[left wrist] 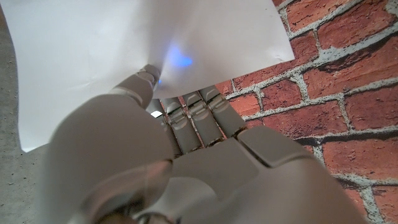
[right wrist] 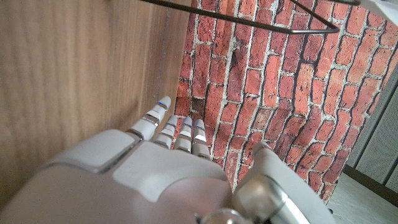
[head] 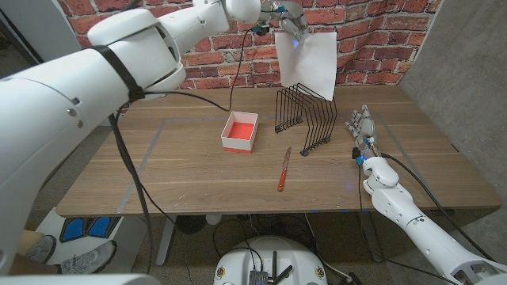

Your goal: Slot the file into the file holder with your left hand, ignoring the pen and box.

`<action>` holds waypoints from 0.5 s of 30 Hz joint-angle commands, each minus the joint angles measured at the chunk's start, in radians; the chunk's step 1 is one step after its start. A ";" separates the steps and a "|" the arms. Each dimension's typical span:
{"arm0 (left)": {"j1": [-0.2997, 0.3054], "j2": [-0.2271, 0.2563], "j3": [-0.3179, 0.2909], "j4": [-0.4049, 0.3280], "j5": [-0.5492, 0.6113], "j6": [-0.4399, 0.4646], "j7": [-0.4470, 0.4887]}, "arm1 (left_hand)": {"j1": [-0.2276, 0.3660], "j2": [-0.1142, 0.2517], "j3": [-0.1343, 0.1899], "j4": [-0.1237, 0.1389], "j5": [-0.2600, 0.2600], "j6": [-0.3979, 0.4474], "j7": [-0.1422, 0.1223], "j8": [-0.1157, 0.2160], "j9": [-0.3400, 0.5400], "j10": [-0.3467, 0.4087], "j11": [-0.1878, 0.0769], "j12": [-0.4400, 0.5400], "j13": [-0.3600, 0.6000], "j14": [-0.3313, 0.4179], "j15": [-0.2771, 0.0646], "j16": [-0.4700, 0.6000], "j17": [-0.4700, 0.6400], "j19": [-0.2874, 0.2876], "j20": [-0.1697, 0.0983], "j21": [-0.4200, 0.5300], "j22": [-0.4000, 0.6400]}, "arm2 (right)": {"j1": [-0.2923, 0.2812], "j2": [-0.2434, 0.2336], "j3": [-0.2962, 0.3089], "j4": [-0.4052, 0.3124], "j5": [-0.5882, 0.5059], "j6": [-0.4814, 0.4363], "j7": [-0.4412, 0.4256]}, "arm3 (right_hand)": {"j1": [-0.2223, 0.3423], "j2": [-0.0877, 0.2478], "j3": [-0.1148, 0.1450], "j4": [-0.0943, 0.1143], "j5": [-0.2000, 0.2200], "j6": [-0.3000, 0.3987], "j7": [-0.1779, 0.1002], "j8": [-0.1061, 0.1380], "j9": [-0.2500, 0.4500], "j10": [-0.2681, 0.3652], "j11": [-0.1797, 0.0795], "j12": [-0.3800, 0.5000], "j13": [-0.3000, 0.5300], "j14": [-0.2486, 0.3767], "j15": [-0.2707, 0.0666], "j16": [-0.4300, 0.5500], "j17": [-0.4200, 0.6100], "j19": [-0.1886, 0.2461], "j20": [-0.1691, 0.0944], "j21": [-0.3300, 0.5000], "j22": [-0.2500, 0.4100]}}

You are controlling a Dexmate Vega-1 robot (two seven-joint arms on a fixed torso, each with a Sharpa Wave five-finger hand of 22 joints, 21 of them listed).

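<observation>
Nearest in, the right hand (head: 363, 129) waits above the wooden surface (head: 182, 170) off to the holder's side, fingers (head: 358, 123) loosely apart and grasping nothing. The grain of the wood runs close past its knuckles in the right wrist view.

Off to the left lie the two things to leave alone — a slim red-handled pen (head: 283, 169) and a shallow square box (head: 240, 131), white outside, red inside. Both sit well below the left fingers and off to one side of them.

Then the holder (head: 306, 117): thin black wire bent into a row of upright loops, open at the top, standing directly beneath the raised sheet.

Highest and farthest, the left hand (head: 290, 24) has the file (head: 307, 62) pinched at its upper edge — fingers (left wrist: 142, 84) closed on it, the sheet hanging down from them against the brick wall (head: 380, 32). It is flat, white and thin, with a faint blue glow where the fingertip presses. Its lower corner hangs just over the wire tops.

So this is the lowering step, I'd say: carry done, slotting not. Next move calls for a straight descent with the bottom edge aimed between two wires; a thin sheet may flex or catch on a loop.
</observation>
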 commanded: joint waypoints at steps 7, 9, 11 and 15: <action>0.019 -0.015 -0.006 0.000 -0.002 -0.031 -0.005 | 0.018 0.001 -0.011 0.002 -0.001 0.010 0.001 0.006 0.000 0.051 -0.031 0.009 0.002 0.012 -0.105 0.004 0.005 0.005 -0.100 0.006 0.001 | -0.015 -0.006 0.006 -0.013 0.004 -0.001 -0.005 | -0.006 0.049 0.003 0.006 0.009 0.007 -0.002 0.002 0.001 0.012 0.001 0.003 0.004 0.003 -0.002 0.003 0.006 0.008 0.008 0.001 0.003; 0.020 -0.016 -0.005 0.000 -0.001 -0.033 -0.006 | 0.020 0.000 -0.013 0.002 -0.001 0.011 0.003 0.005 0.000 0.053 -0.031 0.009 0.002 0.012 -0.105 0.004 0.005 0.005 -0.100 0.006 0.001 | -0.016 -0.006 0.006 -0.015 0.004 -0.002 -0.006 | -0.006 0.049 0.003 0.006 0.009 0.007 -0.003 0.002 0.001 0.012 0.001 0.003 0.004 0.002 -0.003 0.003 0.006 0.008 0.008 0.001 0.003; 0.020 -0.018 -0.005 0.000 0.000 -0.034 -0.007 | 0.021 0.000 -0.014 0.002 -0.001 0.010 0.002 0.005 0.000 0.053 -0.031 0.010 0.002 0.013 -0.105 0.004 0.005 0.005 -0.100 0.007 0.001 | -0.018 -0.006 0.006 -0.016 0.005 -0.002 -0.005 | -0.006 0.049 0.003 0.006 0.009 0.007 -0.002 0.002 0.001 0.012 0.000 0.003 0.004 0.002 -0.003 0.003 0.006 0.008 0.008 0.001 0.003; 0.021 -0.021 -0.006 0.000 -0.002 -0.040 -0.010 | 0.023 0.000 -0.017 0.002 -0.001 0.011 0.002 0.005 0.000 0.054 -0.031 0.010 0.003 0.012 -0.105 0.003 0.004 0.005 -0.100 0.007 0.001 | -0.021 -0.006 0.007 -0.020 0.005 -0.001 -0.007 | -0.006 0.049 0.003 0.006 0.009 0.007 -0.002 0.002 0.001 0.012 0.001 0.003 0.004 0.002 -0.004 0.003 0.006 0.008 0.008 0.001 0.003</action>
